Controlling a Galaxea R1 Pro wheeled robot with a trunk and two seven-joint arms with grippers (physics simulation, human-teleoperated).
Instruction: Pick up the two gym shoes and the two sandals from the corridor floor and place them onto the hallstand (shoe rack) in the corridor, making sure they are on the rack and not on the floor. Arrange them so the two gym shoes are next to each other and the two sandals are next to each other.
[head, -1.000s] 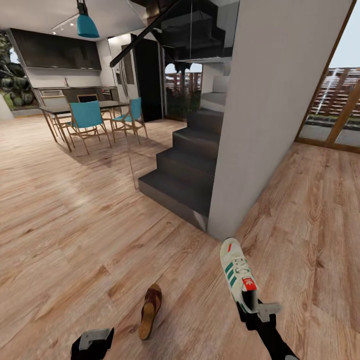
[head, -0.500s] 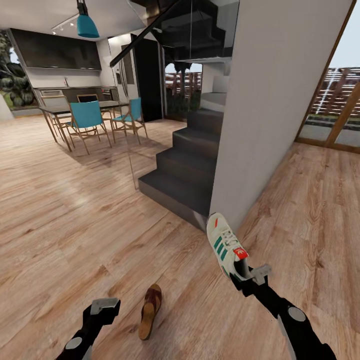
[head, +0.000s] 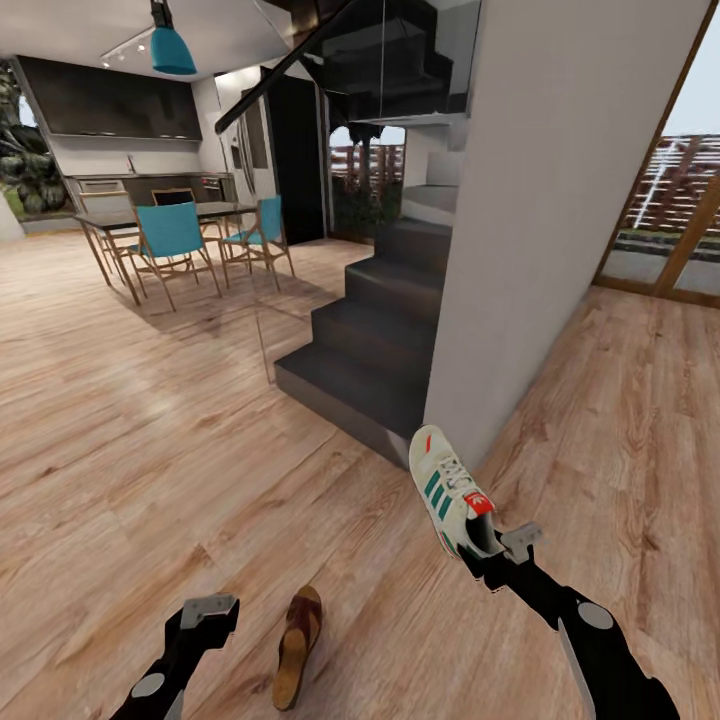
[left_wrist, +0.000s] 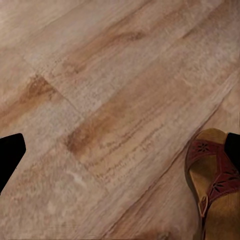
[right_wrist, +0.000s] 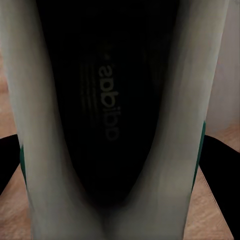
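The right pincer (head: 487, 556) grips a gym shoe (head: 449, 490) by its heel above the corridor floor (head: 150, 450), while the left pincer (head: 205, 612) hangs open and empty beside a brown sandal (head: 296, 645)

Bright even daylight from glazing at 3 o'clock; soft glare on floor (head: 150, 420) at 9 o'clock; compression blockiness; right wrist view dark, close-up blurred.

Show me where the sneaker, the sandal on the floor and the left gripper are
gym shoe (head: 445, 490), head view, on its laces.
sandal (head: 296, 645), head view, on its footbed.
left gripper (head: 208, 612), head view, between its fingertips.
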